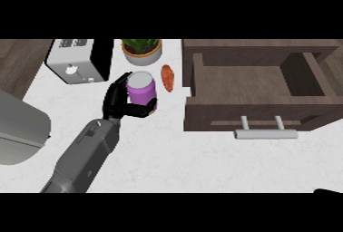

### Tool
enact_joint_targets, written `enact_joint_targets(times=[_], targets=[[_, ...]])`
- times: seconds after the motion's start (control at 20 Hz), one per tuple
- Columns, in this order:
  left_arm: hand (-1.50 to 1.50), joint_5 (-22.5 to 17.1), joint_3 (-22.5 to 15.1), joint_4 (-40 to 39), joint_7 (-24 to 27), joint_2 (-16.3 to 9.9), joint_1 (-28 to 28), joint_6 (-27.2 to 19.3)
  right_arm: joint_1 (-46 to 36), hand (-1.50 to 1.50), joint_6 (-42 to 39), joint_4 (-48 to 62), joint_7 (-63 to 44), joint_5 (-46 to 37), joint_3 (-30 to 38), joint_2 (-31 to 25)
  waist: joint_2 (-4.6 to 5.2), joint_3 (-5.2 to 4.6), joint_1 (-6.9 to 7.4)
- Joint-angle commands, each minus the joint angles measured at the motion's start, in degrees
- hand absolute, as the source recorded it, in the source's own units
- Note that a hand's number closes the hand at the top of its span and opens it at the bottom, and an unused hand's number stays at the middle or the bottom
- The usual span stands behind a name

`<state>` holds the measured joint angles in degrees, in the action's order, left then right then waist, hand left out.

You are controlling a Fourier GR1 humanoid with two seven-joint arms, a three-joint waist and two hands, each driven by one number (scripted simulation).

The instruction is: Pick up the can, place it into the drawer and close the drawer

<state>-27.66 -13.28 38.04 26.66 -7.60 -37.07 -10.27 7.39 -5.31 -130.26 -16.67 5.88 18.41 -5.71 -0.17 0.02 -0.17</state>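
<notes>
Can (141, 89): purple, grey lid, upright, near the counter's far edge, left of the open drawer, just in front of the potted plant.
Left hand (119, 102): black, at the can's left side; fingers (120, 84) curled round the can's far-left side, thumb (144, 110) hooked under its near side, gripping the can.
Left forearm (84, 156): grey, slanting up from the lower left toward the can.
Right hand (328, 191): only a black sliver at the lower right corner; state of its fingers impossible to tell.
Drawer (258, 86): dark brown wood, pulled open, along the right part of the counter's far edge; interior bare wood.
Drawer handle (265, 133): pale grey bar on two posts, on the drawer's near face.
Counter (194, 163): white marbled top.
Potted plant (141, 49): green leaves in a pale round pot, at the far edge, just behind the can.
Toaster (79, 60): white and black, at the far left, beside the plant.
Orange-red item (167, 78): elongated, lying between the can and the drawer; kind unclear.
Grey object (20, 131): large, rounded, at the counter's left edge.
</notes>
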Motion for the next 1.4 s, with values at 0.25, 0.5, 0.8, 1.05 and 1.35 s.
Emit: enact_joint_targets(times=[0.25,0.5,0.8,1.05,1.35], targets=[[1.50,2.26,-2.05,17.38,-19.49,-0.50,-6.65,-5.98,-3.80,-1.50,1.15,0.52,-3.42,0.18,1.90,-2.19,-0.19,0.01,0.60],[1.50,4.36,-2.31,22.30,-29.00,0.74,-13.46,-10.77,-3.05,-1.50,-0.20,4.57,0.92,-0.46,1.22,-1.17,-0.16,0.04,0.50],[1.50,9.00,-2.38,16.69,-34.67,5.47,-25.90,-16.47,-4.52,-1.50,0.33,0.53,-3.74,1.35,2.14,-2.72,-0.01,0.02,-0.43],[1.50,9.14,2.02,12.21,-37.68,2.76,-31.30,-11.13,-5.13,-1.50,2.05,2.30,-1.85,-1.46,0.24,-0.34,0.25,0.00,-0.46],[1.50,8.28,-0.17,2.14,-36.29,7.50,-40.53,-16.96,-7.87,-1.50,0.54,4.49,-2.38,1.35,2.44,-3.38,0.59,0.05,-1.87]])
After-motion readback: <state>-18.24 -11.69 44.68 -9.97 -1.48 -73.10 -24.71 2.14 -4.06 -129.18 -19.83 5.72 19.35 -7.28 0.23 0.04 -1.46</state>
